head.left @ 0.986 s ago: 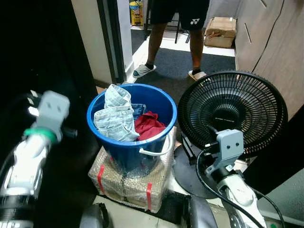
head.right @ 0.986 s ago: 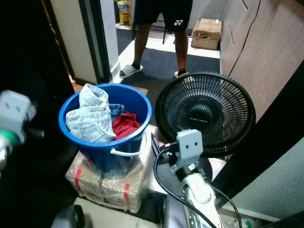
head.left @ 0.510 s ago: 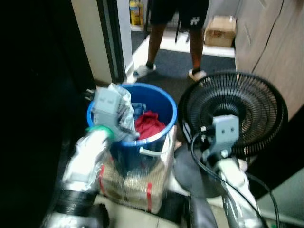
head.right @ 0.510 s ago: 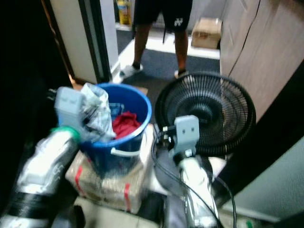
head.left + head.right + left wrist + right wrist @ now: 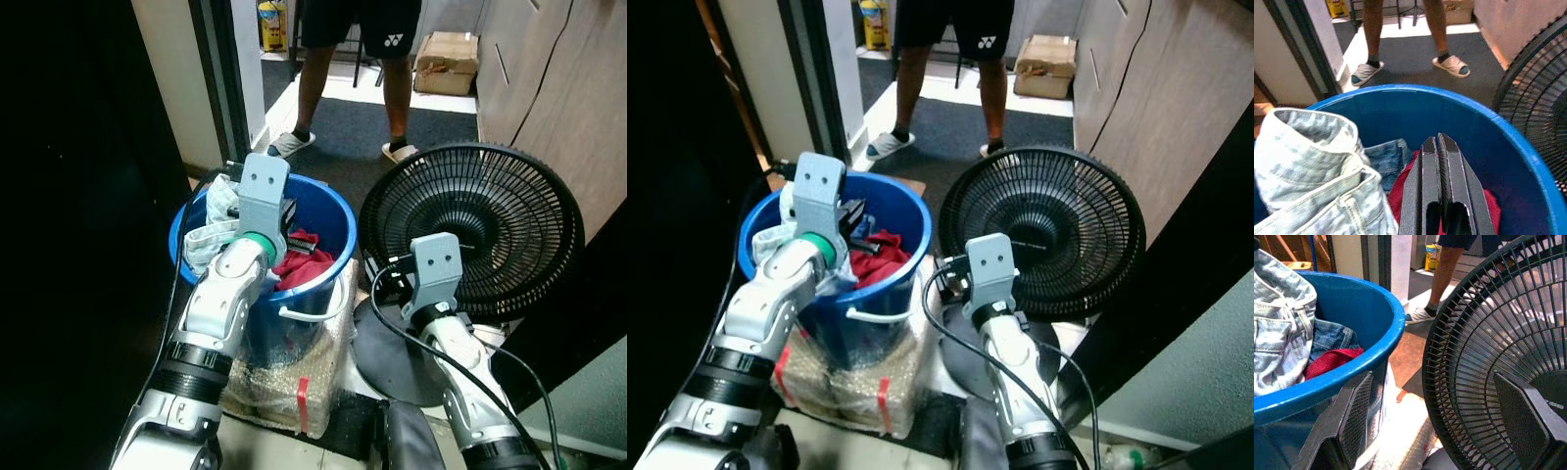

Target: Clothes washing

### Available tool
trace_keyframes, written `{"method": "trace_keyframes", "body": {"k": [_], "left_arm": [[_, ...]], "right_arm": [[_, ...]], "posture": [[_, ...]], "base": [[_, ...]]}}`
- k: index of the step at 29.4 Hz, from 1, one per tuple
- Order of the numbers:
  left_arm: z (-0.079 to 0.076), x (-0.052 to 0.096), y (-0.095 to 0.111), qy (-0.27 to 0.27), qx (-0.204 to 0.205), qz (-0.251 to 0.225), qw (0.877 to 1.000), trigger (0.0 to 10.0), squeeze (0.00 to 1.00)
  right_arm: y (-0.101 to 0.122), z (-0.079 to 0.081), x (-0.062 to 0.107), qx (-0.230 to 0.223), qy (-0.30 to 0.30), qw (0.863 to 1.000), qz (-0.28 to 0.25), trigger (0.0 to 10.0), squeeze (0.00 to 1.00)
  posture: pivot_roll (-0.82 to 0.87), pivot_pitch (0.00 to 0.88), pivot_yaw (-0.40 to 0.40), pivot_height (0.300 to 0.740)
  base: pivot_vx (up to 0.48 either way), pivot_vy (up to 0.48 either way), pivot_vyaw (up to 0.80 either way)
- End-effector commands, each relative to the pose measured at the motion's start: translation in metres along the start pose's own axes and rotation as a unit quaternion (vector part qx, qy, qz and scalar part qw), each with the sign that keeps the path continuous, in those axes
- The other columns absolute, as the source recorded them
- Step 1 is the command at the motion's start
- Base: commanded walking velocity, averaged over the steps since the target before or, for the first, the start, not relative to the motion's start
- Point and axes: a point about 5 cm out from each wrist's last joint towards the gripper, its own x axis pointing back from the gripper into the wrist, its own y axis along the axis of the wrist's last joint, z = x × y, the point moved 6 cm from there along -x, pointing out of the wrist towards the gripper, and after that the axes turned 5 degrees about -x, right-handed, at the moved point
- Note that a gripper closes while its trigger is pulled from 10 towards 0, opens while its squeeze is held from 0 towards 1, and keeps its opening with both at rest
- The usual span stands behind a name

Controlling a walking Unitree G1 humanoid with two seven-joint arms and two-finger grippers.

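Note:
A blue bucket (image 5: 328, 208) stands on a plastic-wrapped bundle (image 5: 284, 382). Inside it lie pale blue jeans (image 5: 1312, 161) on the left side and a red garment (image 5: 299, 266) in the middle. My left gripper (image 5: 1438, 140) hovers above the bucket's opening, over the red garment, with its two black fingers pressed shut and nothing between them. My right gripper (image 5: 1432, 377) is open and low, in the gap between the bucket's outer wall (image 5: 1327, 382) and the fan, holding nothing.
A black floor fan (image 5: 470, 230) stands close to the right of the bucket. A person's legs (image 5: 353, 59) are in the doorway beyond, near a cardboard box (image 5: 446, 64). A wooden cabinet (image 5: 558, 88) lines the right; the left is dark.
My left arm has swung in from the far left to above the bucket. My right arm has shifted a little left, towards the bucket. The clothes lie as before.

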Motion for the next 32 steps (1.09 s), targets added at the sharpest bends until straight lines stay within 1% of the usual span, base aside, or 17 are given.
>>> {"method": "trace_keyframes", "body": {"k": [1, 2, 3, 6, 7, 8, 10, 11, 13, 16, 19, 21, 23, 26, 28, 31, 32], "left_arm": [[0.011, 0.000, -0.017, 0.016, -0.013, 0.032, 0.999, 10.0, 0.00], [0.016, -0.001, -0.022, 0.023, -0.017, 0.040, 0.999, 10.0, 0.00], [0.016, -0.001, -0.022, 0.023, -0.017, 0.040, 0.999, 10.0, 0.00], [0.030, 0.001, -0.042, 0.035, -0.029, 0.075, 0.996, 10.0, 0.00], [0.030, 0.001, -0.042, 0.035, -0.029, 0.075, 0.996, 10.0, 0.00], [0.036, 0.012, -0.066, 0.035, -0.039, 0.107, 0.993, 10.0, 0.00], [0.042, 0.030, -0.102, 0.033, -0.055, 0.154, 0.986, 10.0, 0.00], [0.043, 0.036, -0.113, 0.033, -0.060, 0.170, 0.983, 10.0, 0.00], [0.044, 0.041, -0.123, 0.036, -0.065, 0.183, 0.980, 10.0, 0.00], [0.048, 0.043, -0.128, 0.042, -0.070, 0.189, 0.979, 10.0, 0.00], [0.048, 0.043, -0.128, 0.042, -0.070, 0.189, 0.979, 10.0, 0.00], [0.052, 0.044, -0.129, 0.047, -0.071, 0.192, 0.978, 10.0, 0.00], [0.062, 0.044, -0.128, 0.057, -0.074, 0.192, 0.977, 10.0, 0.00], [0.065, 0.045, -0.128, 0.059, -0.077, 0.192, 0.976, 10.0, 0.00], [0.070, 0.053, -0.134, 0.057, -0.091, 0.203, 0.973, 10.0, 0.00], [0.073, 0.058, -0.139, 0.054, -0.099, 0.210, 0.971, 10.0, 0.00], [0.074, 0.064, -0.146, 0.045, -0.110, 0.218, 0.969, 10.0, 0.00]], "right_arm": [[-0.002, 0.002, 0.000, 0.005, 0.005, 1.000, 0.001, 10.0, 0.00], [-0.002, 0.002, -0.001, 0.005, 0.005, 1.000, 0.000, 10.0, 0.00], [-0.002, 0.002, -0.001, 0.005, 0.005, 1.000, 0.000, 10.0, 0.00], [-0.002, 0.003, -0.001, 0.006, 0.006, 1.000, -0.001, 10.0, 0.00], [-0.002, 0.003, -0.001, 0.006, 0.006, 1.000, -0.001, 10.0, 0.00], [-0.004, 0.002, -0.001, 0.007, 0.007, 1.000, 0.001, 10.0, 0.00], [-0.006, 0.003, -0.002, 0.009, 0.009, 1.000, 0.004, 10.0, 0.00], [-0.007, 0.003, -0.002, 0.010, 0.011, 1.000, 0.005, 10.0, 0.00], [-0.008, 0.004, -0.003, 0.011, 0.013, 1.000, 0.005, 10.0, 0.00], [-0.008, 0.004, -0.004, 0.016, 0.014, 1.000, 0.006, 10.0, 0.00], [-0.008, 0.004, -0.004, 0.016, 0.014, 1.000, 0.006, 10.0, 0.00], [-0.008, 0.003, -0.004, 0.019, 0.014, 1.000, 0.006, 10.0, 0.00], [-0.005, 0.003, -0.008, 0.022, 0.012, 1.000, 0.002, 10.0, 0.00], [-0.004, 0.005, -0.010, 0.021, 0.012, 1.000, 0.000, 10.0, 0.00], [-0.006, 0.007, -0.011, 0.022, 0.012, 1.000, 0.000, 10.0, 0.00], [-0.006, 0.008, -0.011, 0.022, 0.012, 1.000, 0.001, 10.0, 0.00], [-0.007, 0.007, -0.011, 0.022, 0.012, 1.000, 0.001, 10.0, 0.00]], "posture": [[0.03, 0.040, 0.065, 0.471], [0.03, 0.040, 0.065, 0.471], [0.03, 0.040, 0.065, 0.471], [0.03, 0.040, 0.065, 0.471], [0.03, 0.040, 0.065, 0.471], [0.04, 0.043, 0.058, 0.471], [0.05, 0.042, 0.054, 0.471], [0.05, 0.042, 0.054, 0.471], [0.05, 0.041, 0.049, 0.471], [0.05, 0.039, 0.047, 0.471], [0.05, 0.039, 0.047, 0.471], [0.05, 0.038, 0.046, 0.471], [0.05, 0.037, 0.047, 0.471], [0.05, 0.035, 0.050, 0.471], [0.05, 0.035, 0.051, 0.471], [0.05, 0.035, 0.051, 0.471], [0.05, 0.035, 0.050, 0.471]], "base": [[0.000, 0.000, 0.00], [0.000, 0.000, 0.00], [0.000, 0.000, 0.00], [0.000, 0.000, 0.00], [0.000, 0.000, 0.00], [0.000, 0.000, 0.00], [0.000, 0.000, 0.00], [0.000, 0.000, 0.00], [0.000, 0.000, 0.00], [0.000, 0.000, 0.00], [0.000, 0.000, 0.00], [0.000, 0.000, 0.00], [0.000, 0.000, 0.00], [0.000, 0.000, 0.00], [0.000, 0.000, 0.00], [0.000, 0.000, 0.00], [0.000, 0.000, 0.00]]}}
